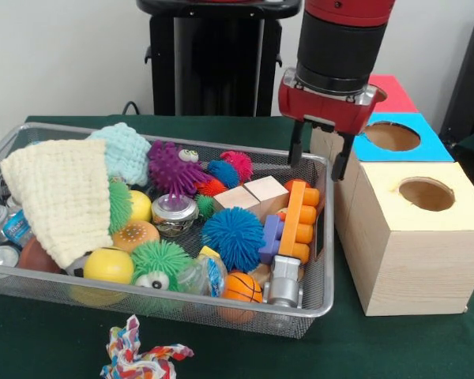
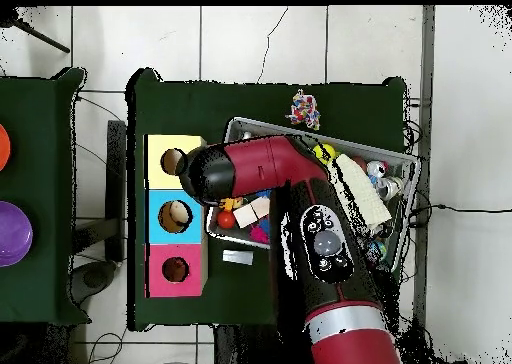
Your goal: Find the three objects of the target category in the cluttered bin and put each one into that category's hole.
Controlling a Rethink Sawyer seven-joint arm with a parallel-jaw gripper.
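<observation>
One wire bin [image 1: 31, 296] sits on the green worktop [image 1: 395, 347], heaped with toys: several spiky rubber balls, purple [image 1: 172, 167], blue [image 1: 233, 235], green and red [image 1: 159, 260]; two pale wooden cubes [image 1: 253, 194]; one orange brick [image 1: 300, 221]; one small basketball [image 1: 242, 288]; two yellow balls [image 1: 108, 266]; and one cream knitted cloth [image 1: 59, 193] draped over the left end. Just beside the bin's right end stand three wooden boxes in a row, each with one round hole; the red-topped box with its hole [image 2: 176, 270] is farthest from the front camera, largely hidden behind the arm there. One knotted rope toy [image 1: 138, 357] lies on the worktop outside the bin. The single arm descends vertically; its pincer [image 1: 321, 162] hangs over the bin's right rim, its two black fingers [image 1: 342, 164] spread apart and empty.
</observation>
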